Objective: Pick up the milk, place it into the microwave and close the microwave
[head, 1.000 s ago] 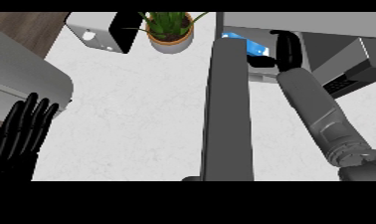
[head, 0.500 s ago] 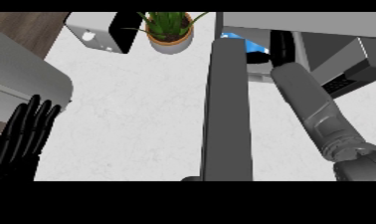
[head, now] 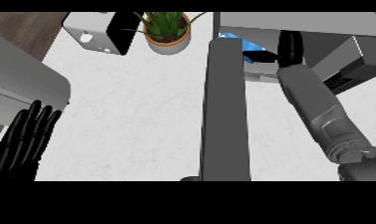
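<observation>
At your 8 o'clock, the left robot hand (head: 28,136) rests at the desk (head: 140,103) edge, fingers straight and spread, unchanged. The open microwave door (head: 225,113) runs up toward 12. At 1 o'clock, your right robot hand (head: 288,49) is still in the microwave (head: 330,44), fingers extended beside the blue milk (head: 249,46), not wrapping it. A potted plant (head: 167,29) stands at 11.

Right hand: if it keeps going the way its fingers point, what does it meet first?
The right hand points into the open microwave; likely the back wall comes first. The blue milk carton sits just left of it. Depth unclear.
</observation>
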